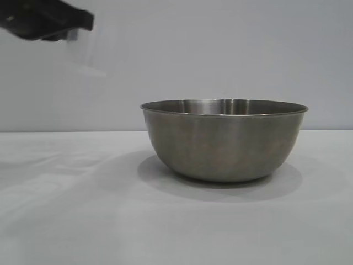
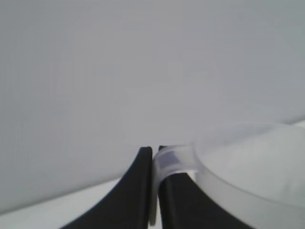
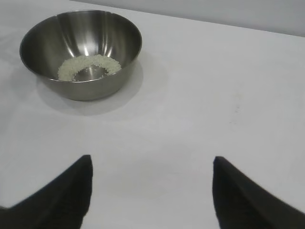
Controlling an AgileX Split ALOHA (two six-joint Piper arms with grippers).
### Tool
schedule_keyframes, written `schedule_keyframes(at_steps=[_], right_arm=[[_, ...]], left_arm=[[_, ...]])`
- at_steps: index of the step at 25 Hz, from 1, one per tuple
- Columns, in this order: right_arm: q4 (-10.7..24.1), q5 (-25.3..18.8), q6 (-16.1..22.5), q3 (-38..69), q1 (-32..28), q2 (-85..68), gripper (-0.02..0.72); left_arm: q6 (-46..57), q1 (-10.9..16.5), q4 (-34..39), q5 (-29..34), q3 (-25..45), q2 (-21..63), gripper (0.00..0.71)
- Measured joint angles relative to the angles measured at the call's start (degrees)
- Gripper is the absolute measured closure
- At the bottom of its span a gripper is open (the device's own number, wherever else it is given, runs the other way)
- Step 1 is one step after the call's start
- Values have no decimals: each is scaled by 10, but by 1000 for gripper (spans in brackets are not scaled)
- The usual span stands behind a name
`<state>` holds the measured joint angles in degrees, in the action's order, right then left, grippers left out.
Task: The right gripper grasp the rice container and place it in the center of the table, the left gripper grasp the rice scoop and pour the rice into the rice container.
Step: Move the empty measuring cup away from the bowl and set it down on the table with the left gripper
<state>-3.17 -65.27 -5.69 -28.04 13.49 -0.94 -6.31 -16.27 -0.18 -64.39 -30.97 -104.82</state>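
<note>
One steel bowl (image 1: 223, 141) stands upright on the white tabletop (image 1: 71, 215), a little toward the right of the exterior view. One plastic cup (image 2: 248, 176) is in play, and one heap of rice (image 3: 89, 67), which lies in a loose ring on the bowl's bottom.

Two pincers show. The left pincer (image 2: 152, 191) hangs high at the exterior view's upper left, well clear of the bowl, with its fingers pressed together on the cup's loop handle. The right pincer (image 3: 151, 191) hovers over bare cloth, well apart from the bowl, its fingers spread wide and holding nothing.

The exterior view is level with the bowl's rim, so it hides the rice; only the right wrist view looks down into the bowl and shows the grains. The cup is a faint blur in the exterior view; only the left wrist view shows its rim and the handle pinched between the dark fingers. Whether any rice is in the cup cannot be told.
</note>
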Motion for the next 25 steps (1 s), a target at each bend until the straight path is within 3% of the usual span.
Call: schedule_keyframes(at_steps=[8, 18, 22, 24, 25], right_arm=[[0, 0, 0, 0, 0, 0, 210], [0, 0, 0, 0, 0, 0, 210], [0, 0, 0, 0, 0, 0, 210], [0, 0, 0, 0, 0, 0, 210], [0, 0, 0, 0, 0, 0, 210]], left_arm=[[0, 0, -15, -5, 5, -94, 710], [0, 0, -19, -7, 5, -134, 710], [0, 0, -19, -7, 5, -144, 586], [0, 0, -19, -8, 11, -144, 593], [0, 0, -19, -8, 17, -144, 536]])
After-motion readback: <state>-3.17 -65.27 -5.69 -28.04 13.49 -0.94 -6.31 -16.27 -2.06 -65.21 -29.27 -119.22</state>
